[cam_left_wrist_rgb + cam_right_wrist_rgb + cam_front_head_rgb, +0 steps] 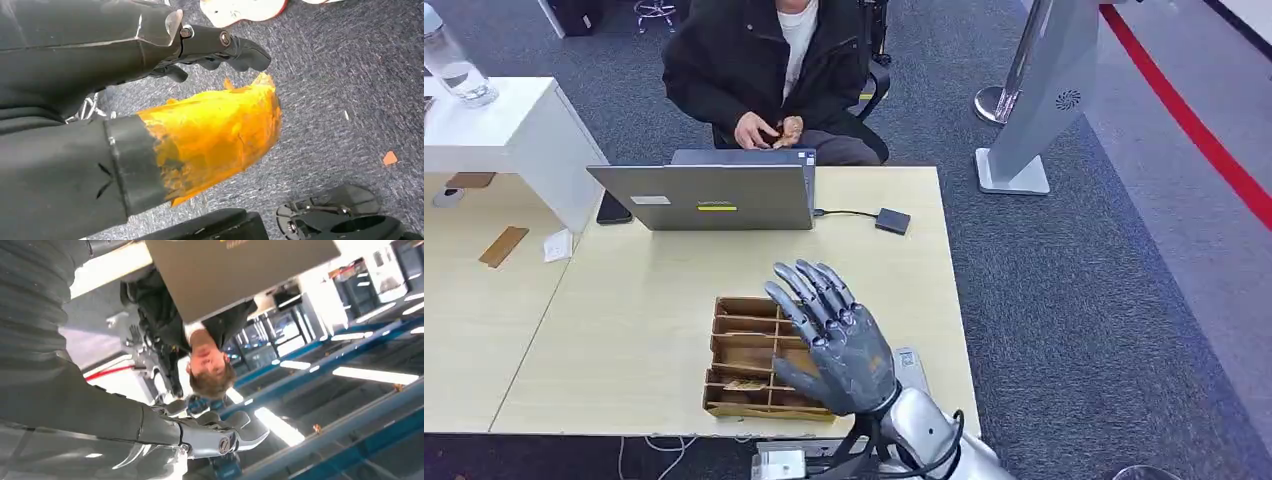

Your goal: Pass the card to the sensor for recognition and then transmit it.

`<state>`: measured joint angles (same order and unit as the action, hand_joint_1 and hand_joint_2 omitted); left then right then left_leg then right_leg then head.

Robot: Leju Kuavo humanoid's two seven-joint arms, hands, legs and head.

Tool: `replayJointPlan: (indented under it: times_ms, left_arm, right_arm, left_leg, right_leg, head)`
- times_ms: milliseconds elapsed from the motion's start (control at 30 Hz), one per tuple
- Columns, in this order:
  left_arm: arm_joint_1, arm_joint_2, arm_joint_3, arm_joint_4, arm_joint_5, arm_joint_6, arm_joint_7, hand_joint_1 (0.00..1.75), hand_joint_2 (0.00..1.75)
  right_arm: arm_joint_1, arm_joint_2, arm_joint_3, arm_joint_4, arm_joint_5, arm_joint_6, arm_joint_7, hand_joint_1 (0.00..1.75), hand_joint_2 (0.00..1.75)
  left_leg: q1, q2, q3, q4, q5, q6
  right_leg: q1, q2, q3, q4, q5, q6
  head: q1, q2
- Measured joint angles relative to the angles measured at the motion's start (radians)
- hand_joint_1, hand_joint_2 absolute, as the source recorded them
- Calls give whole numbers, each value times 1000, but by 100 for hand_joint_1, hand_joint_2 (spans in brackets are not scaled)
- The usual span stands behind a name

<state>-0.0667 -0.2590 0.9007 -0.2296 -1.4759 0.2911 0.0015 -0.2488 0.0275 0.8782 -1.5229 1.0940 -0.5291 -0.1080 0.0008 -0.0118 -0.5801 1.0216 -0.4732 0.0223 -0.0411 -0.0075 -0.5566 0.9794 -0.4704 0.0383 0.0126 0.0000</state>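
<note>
A wooden divided tray (729, 345) stands on the pale table near its front edge. A light card-like piece (742, 385) lies in one of its front compartments. My right hand (829, 335) is raised over the tray's right side, fingers spread, holding nothing; its fingers (220, 437) also appear in the right wrist view. The small black sensor box (892, 221) sits at the table's far right, wired to the grey laptop (709, 195). My left hand (215, 50) hangs over the carpet, its thumb (220, 132) wrapped in orange tape, and it holds nothing.
A person in a dark jacket (764, 70) sits behind the laptop with both hands together. A white shelf (509, 130) with a water bottle (454, 60) stands at the left. A black phone (614, 210) and small cards (558, 245) lie nearby. A grey stand (1034, 110) is on the right.
</note>
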Motion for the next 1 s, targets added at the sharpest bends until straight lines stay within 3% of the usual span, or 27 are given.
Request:
replayJointPlan:
  times_ms: [167,633,1000]
  left_arm:
    - [0,0,2,0,4,3,0,0,0]
    - [0,0,11,0,7,4,-2,0,0]
    - [0,0,17,0,2,3,-1,0,0]
  right_arm:
    - [26,-15,21,1,-39,0,-31,0,175]
    - [50,-42,43,21,-56,9,-39,0,175]
    - [39,-48,72,139,-55,124,-2,0,175]
  left_leg:
    - [0,0,0,0,0,0]
    - [0,0,0,0,0,0]
    - [0,0,0,0,0,0]
  right_leg:
    - [0,0,0,0,0,0]
    - [0,0,0,0,0,0]
    - [0,0,0,0,0,0]
  head:
    - [0,0]
    - [0,0]
    - [0,0]
